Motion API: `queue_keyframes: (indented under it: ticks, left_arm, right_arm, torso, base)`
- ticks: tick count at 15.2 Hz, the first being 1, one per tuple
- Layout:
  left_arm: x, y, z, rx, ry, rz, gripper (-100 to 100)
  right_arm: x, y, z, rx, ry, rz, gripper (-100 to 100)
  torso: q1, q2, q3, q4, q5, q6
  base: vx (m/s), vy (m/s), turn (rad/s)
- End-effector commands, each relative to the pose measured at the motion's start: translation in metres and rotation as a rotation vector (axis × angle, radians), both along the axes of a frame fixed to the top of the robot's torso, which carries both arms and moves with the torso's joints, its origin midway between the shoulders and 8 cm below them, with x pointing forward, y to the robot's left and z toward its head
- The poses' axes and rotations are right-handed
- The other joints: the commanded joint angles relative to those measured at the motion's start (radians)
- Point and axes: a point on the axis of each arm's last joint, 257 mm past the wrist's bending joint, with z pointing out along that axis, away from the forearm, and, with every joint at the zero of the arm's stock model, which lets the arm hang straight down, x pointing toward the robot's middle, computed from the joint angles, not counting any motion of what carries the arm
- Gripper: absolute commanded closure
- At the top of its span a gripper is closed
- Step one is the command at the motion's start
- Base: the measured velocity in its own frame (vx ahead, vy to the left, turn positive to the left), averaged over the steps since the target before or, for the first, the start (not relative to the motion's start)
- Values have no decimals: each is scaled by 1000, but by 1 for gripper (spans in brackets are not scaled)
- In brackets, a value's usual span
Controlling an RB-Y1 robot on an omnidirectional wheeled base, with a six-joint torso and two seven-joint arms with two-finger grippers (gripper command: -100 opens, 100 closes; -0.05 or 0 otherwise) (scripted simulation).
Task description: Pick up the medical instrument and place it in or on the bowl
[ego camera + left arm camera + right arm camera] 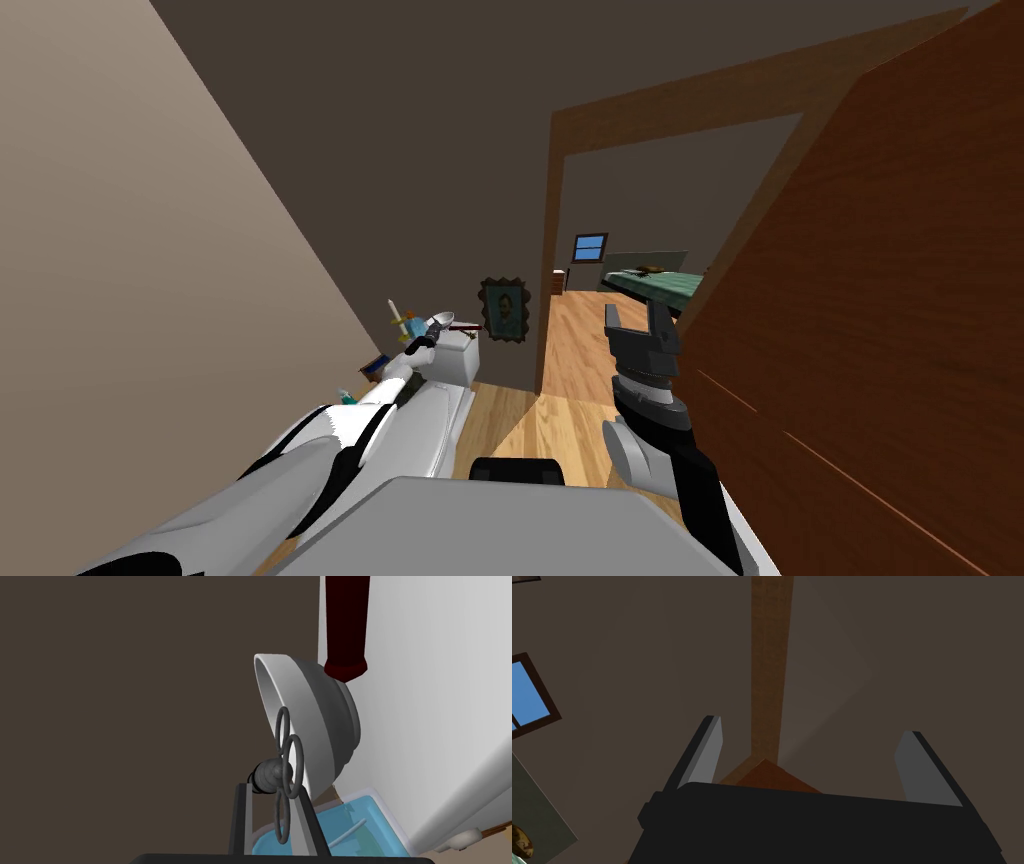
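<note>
Medical instrument: thin dark grey rings on a knob, pinched between the jaws of the left gripper, just beside the bowl. Likely light, stiff and slippery, so the knob looks the safest hold. Right gripper jaws spread.

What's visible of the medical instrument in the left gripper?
The medical instrument is dark grey and metallic-looking: thin ring loops joined at a hub, with a rounded knob on one side. The left gripper is shut on it, pressing its sides. It is held at the open mouth of the bowl; whether they touch is unclear.
</note>
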Motion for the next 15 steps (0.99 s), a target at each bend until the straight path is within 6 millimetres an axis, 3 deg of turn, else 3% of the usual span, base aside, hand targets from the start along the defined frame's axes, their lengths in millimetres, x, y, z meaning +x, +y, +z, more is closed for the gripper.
queue_keyframes:
  ticks: [1, 3, 4, 7, 8, 10, 11, 12, 14, 15]
  left_arm:
    - [1, 2, -1, 1, 30, 3, 100]
    - [0, 2, -5, -5, 47, 5, 100]
    - [8, 11, 13, 23, 55, 10, 100]
    - [6, 11, 3, 9, 95, 13, 100]
    - [13, 18, 22, 37, 98, 17, 100]
    - [10, 18, 10, 21, 143, 19, 100]
    - [10, 18, 10, 20, 144, 19, 100]
    - [16, 25, 27, 44, 155, 23, 100]
    - [13, 25, 17, 30, 193, 25, 100]
    - [20, 31, 36, 56, 192, 27, 100]
  right_arm:
    - [0, 0, 0, 0, 0, 0, 0]
    - [0, 0, 0, 0, 0, 0, 0]
    - [0, 0, 0, 0, 0, 0, 0]
    - [0, 0, 0, 0, 0, 0, 0]
    - [0, 0, 0, 0, 0, 0, 0]
    - [0, 0, 0, 0, 0, 0, 0]
    - [0, 0, 0, 0, 0, 0, 0]
    - [0, 0, 0, 0, 0, 0, 0]
    - [0, 0, 0, 0, 0, 0, 0]
    - [0, 0, 0, 0, 0, 0, 0]
  torso:
    - [0, 0, 0, 0, 0, 0]
    - [0, -1, -1, -1, 1, -2]
    - [-1, -1, -1, -2, 1, -2]
    - [0, -1, -1, -1, 1, -1]
    - [-1, -1, -1, -1, 1, -1]
    - [0, -1, 0, 0, 0, 0]
    - [0, -1, -1, -1, 1, -1]
    - [0, -1, -1, -1, 1, -2]
    - [0, -1, -1, -1, 0, 0]
    - [0, -1, -1, -1, 1, -1]
  base:
    - [-31, 47, -75]
    - [-9, 20, 6]
    - [-31, 27, -112]
    - [-27, 40, -84]
    - [-26, 38, -118]
    - [-27, 53, -106]
    - [-16, 31, -8]
    - [-29, 42, -95]
    - [-24, 49, -111]
    - [-31, 52, -94]
